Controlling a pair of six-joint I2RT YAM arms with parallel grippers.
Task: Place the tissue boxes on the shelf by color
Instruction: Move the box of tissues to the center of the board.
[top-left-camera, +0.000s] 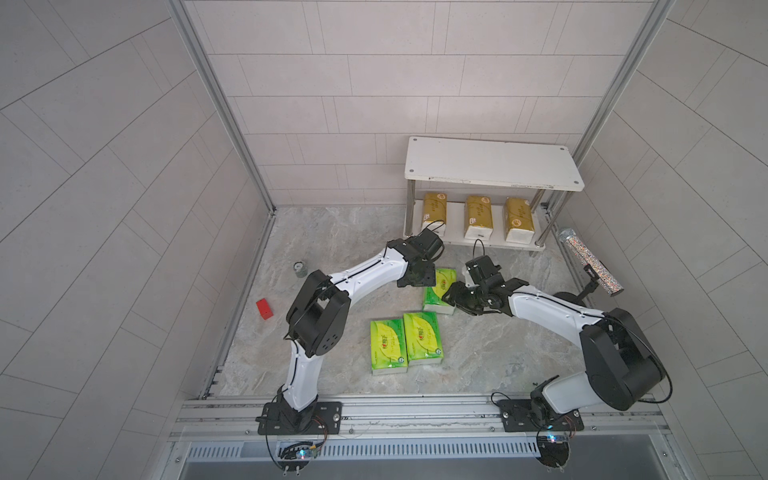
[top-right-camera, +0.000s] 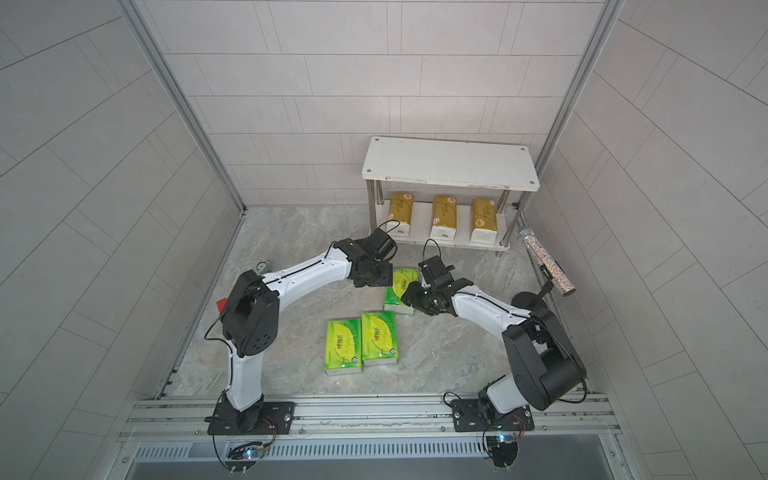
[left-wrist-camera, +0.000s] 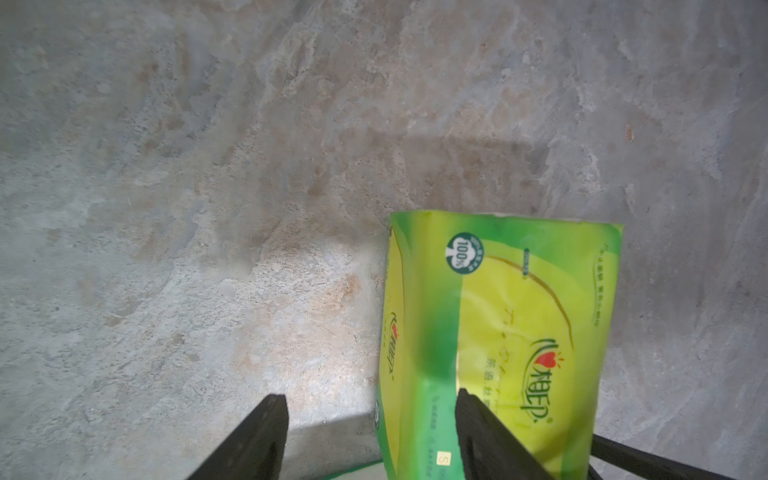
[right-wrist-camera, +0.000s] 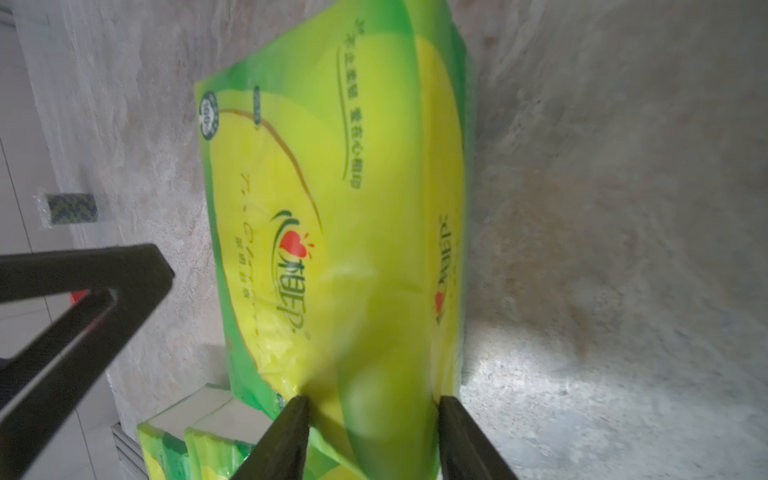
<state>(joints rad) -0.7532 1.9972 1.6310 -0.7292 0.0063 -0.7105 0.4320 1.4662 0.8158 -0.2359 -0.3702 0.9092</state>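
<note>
"Right wrist view first: is the right tool (right-wrist-camera: 374, 399) on anything?"

"Yes. Its two fingers are pinched on the long side of a green pack (right-wrist-camera: 332, 187), with the wrapper bunched between them. I can't tell whether the pack is clear of the table (top-left-camera: 498, 353) or resting on it."

"And the left tool (left-wrist-camera: 370, 397)?"

"Its jaws are apart in the left wrist view. One finger is over the top face of that same pack and the other is over bare table just beside it. It grips nothing."

"So where does the sorting stand?"

"In both top views the three gold packs (top-left-camera: 478, 216) lie in a row on the lower board (top-left-camera: 456, 232) of the shelf (top-left-camera: 490, 162), spaced apart with their white ends facing out. I'd call that colour finished. The top board (top-left-camera: 532, 166) is bare."

"And the green ones?"

"None is shelved. The gripped one sits between the two tools, near the front of the shelf. The two more green packs (top-left-camera: 387, 345) lie flat on the table, touching side by side, nearer the arm bases."

"Your estimate?"

"Roughly half done. All three green packs are left to place, and I'd guess they go on the top board so the colours stay apart. The pinched one looks like the first to go."
</note>
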